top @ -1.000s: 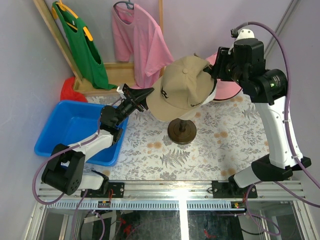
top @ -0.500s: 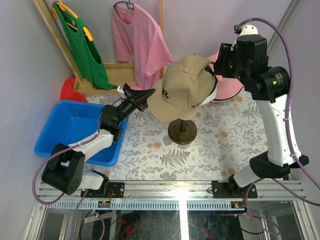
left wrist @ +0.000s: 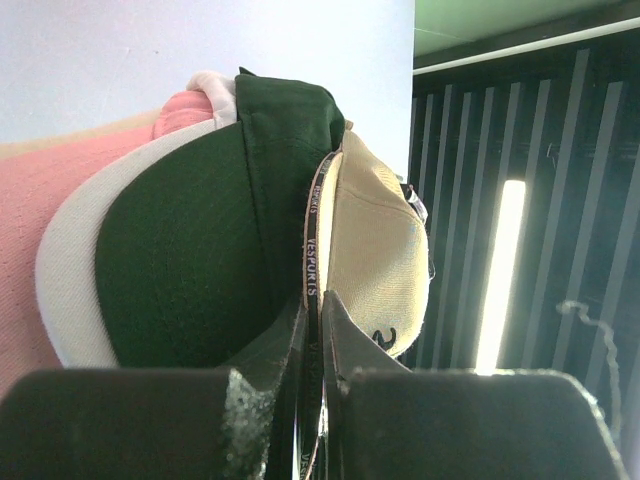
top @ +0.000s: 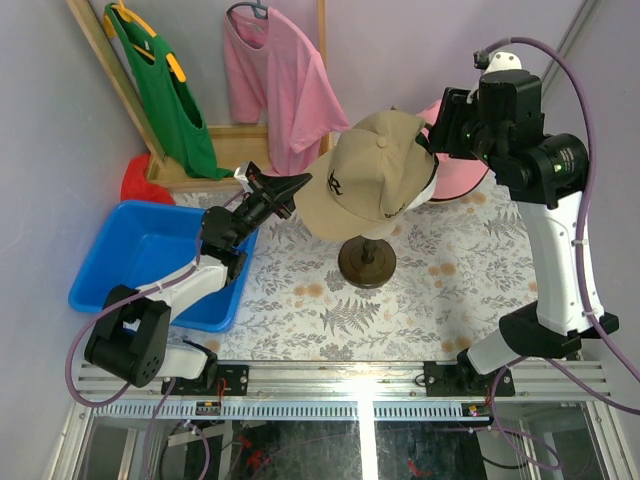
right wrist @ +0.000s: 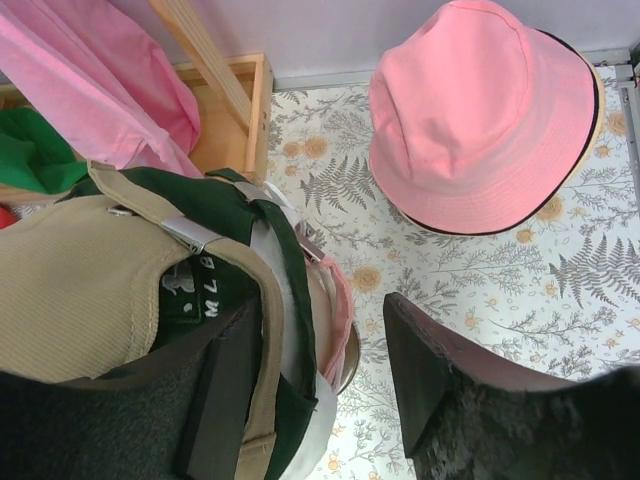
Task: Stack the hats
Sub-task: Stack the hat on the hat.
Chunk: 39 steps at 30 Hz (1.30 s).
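Fingers (left wrist: 200, 420) of the left gripper (left wrist: 315, 350) are pinched together on the thin brim edge of the tan cap (top: 368, 175), and the lettered binding runs straight up out of the slit between them. In the top view this grip sits left of centre. The brim tip there lies just below the hem of the pink shirt (top: 275, 80) and above the far corner of the blue bin (top: 150, 250).

The tan cap is the outermost layer of the stack at mid-frame, raised above the round stand base (top: 363, 262). Under it the dark green cap (left wrist: 200, 250) shows its wide brim. The pink cap (left wrist: 40, 200) peeks out at the left edge of the left wrist view.

The right gripper (right wrist: 320, 305) is spread wide and holds nothing. It hangs over the rear of the stack, with one finger (right wrist: 225, 400) above the tan strap and green back edge, and the other finger over the floral cloth (right wrist: 500, 280).

The pink bucket hat (right wrist: 480, 110) lies crown up on that cloth in the upper right of the right wrist view. It is well apart from the stack, with a strip of patterned cloth between them.
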Motion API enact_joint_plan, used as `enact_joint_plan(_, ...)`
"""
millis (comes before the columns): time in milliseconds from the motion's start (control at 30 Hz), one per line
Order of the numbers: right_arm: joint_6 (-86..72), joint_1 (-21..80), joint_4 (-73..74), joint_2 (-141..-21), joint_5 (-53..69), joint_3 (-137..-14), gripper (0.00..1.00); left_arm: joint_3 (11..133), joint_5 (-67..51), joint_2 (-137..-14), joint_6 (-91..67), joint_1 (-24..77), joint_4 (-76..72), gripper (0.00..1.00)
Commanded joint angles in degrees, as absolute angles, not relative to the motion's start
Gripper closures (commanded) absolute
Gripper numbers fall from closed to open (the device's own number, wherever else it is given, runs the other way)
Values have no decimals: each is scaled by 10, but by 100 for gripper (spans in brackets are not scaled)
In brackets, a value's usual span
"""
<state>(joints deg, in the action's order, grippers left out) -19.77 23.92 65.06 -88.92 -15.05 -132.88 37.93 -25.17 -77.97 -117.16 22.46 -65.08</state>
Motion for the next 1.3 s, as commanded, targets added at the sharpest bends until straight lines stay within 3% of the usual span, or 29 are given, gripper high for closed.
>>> enact_joint_plan(0,-204,237,659,-861,-132,-1317,41,393,-265,-788,-1233,233,-637,100)
enact_joint_plan(300,-199,237,628,-823,-175,-1214,41,361,-221,-781,-1274,243,-622,100)
enact_joint_plan(533,-193,231,618,-823,-215,-1200,46,324,-193,-733,-1283,244,-540,100)
enact_joint_plan(1267,-191,145,524,-783,-139,-972,49,275,-198,-746,-1278,243,-552,100)
